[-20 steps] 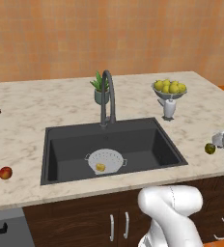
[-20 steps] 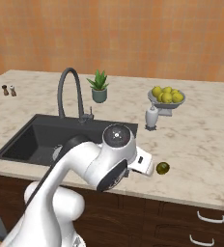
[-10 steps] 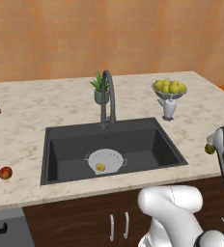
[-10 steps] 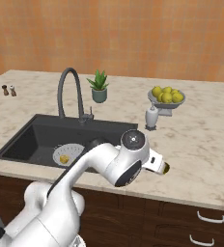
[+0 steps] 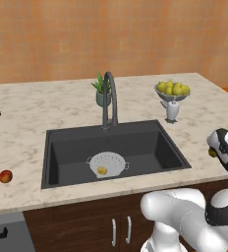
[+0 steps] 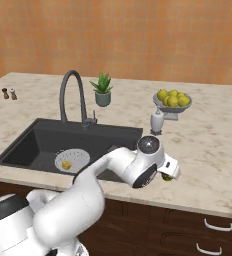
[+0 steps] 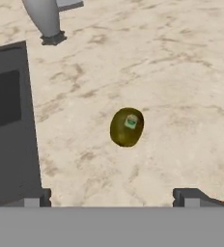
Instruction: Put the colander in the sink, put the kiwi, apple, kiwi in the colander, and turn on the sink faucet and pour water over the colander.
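The end effector hangs over the marble surface, fingers spread apart. Between and just ahead of them lies the dark olive-green kiwi, oval, bearing a small pale sticker.

kiwi sticker, print too small
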Controlling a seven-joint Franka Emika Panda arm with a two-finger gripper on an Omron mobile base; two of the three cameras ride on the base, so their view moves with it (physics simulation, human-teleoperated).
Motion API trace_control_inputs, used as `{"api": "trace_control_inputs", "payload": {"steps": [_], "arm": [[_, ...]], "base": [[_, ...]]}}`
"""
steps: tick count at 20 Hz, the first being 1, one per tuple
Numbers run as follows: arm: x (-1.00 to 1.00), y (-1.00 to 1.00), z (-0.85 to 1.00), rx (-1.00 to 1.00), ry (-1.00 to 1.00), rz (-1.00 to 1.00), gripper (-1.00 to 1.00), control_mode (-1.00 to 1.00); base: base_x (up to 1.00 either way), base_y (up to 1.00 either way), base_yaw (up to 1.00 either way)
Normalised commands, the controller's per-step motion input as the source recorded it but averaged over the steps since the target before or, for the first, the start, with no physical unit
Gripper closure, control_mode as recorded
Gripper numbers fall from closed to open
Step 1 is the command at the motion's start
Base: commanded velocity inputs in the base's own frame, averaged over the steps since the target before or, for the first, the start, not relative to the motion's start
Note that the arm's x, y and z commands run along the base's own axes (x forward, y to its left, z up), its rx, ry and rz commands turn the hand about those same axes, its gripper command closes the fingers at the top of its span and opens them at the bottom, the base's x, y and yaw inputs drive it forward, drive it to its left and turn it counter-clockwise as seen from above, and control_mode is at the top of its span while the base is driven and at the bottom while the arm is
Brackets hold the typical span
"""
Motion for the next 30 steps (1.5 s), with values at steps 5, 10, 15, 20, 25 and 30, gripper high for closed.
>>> {"api": "trace_control_inputs", "payload": {"steps": [5,10,15,20,25,30], "arm": [[0.51,-0.19,-0.34,0.0,0.0,-0.02,-1.0,-1.0],[0.16,-0.42,-0.47,0.0,0.0,0.0,-1.0,-1.0],[0.19,-0.18,-0.17,0.0,0.0,0.0,-1.0,-1.0],[0.2,-0.12,-0.14,0.01,0.05,0.0,-1.0,-1.0],[0.26,0.0,-0.23,0.01,0.06,0.0,-1.0,-1.0],[0.26,-0.07,-0.35,0.03,0.01,0.0,-1.0,-1.0]], "base": [[0.0,0.0,0.0],[0.0,0.0,0.0],[0.0,0.0,0.0],[0.0,0.0,0.0],[0.0,0.0,0.0],[0.0,0.0,0.0]]}}
